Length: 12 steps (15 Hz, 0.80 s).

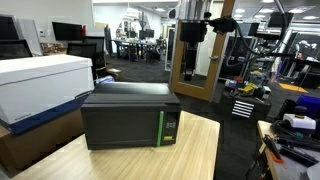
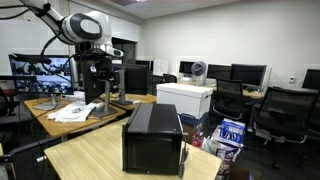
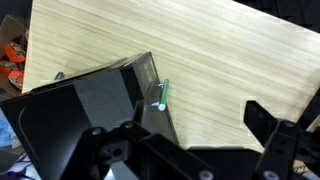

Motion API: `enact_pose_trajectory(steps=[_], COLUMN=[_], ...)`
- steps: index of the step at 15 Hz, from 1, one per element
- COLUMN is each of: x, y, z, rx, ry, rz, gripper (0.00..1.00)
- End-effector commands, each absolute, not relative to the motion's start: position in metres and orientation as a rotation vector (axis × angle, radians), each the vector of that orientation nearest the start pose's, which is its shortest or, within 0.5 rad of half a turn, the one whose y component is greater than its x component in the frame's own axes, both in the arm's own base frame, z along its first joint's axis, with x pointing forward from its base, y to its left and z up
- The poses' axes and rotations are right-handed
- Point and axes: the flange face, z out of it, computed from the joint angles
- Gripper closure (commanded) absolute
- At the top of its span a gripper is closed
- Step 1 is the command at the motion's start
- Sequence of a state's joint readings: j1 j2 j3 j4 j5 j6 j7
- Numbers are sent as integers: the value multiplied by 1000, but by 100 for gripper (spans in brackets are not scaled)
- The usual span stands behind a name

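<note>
A black microwave (image 1: 128,118) (image 2: 152,136) stands shut on a light wooden table (image 1: 200,150) (image 2: 90,160). Seen from above in the wrist view, the microwave (image 3: 90,100) fills the lower left, with a green strip (image 3: 163,93) along its door edge. My gripper (image 3: 200,135) hangs high above the table, just off the microwave's front side, open with the microwave's front edge and bare wood showing between its dark fingers (image 3: 265,125). In both exterior views the gripper (image 1: 187,70) (image 2: 95,92) hangs well above the table, touching nothing.
A white storage box with a lid stands beside the microwave, beyond the table. A desk with papers (image 2: 75,110), monitors and office chairs (image 2: 280,110) surround the area. Blue packages (image 2: 230,132) lie on the floor, and orange items (image 3: 12,60) lie past the table's edge.
</note>
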<state>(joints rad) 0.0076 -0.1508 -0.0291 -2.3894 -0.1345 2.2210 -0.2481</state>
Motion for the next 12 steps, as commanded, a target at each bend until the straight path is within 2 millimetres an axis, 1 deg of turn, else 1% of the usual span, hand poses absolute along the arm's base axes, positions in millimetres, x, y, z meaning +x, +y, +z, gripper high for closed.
enact_pose_trajectory(steps=[1, 2, 6, 10, 11, 12], x=[461, 451, 434, 423, 424, 424], y=[3, 12, 38, 65, 75, 80], z=[352, 347, 325, 314, 310, 309], rx=[-3203, -3204, -3188, -3133, -3099, -3080], ry=[-757, -819, -1105, -1403, -1533, -1607], rz=[113, 137, 234, 289, 315, 329], gripper=[0, 0, 0, 0, 0, 0])
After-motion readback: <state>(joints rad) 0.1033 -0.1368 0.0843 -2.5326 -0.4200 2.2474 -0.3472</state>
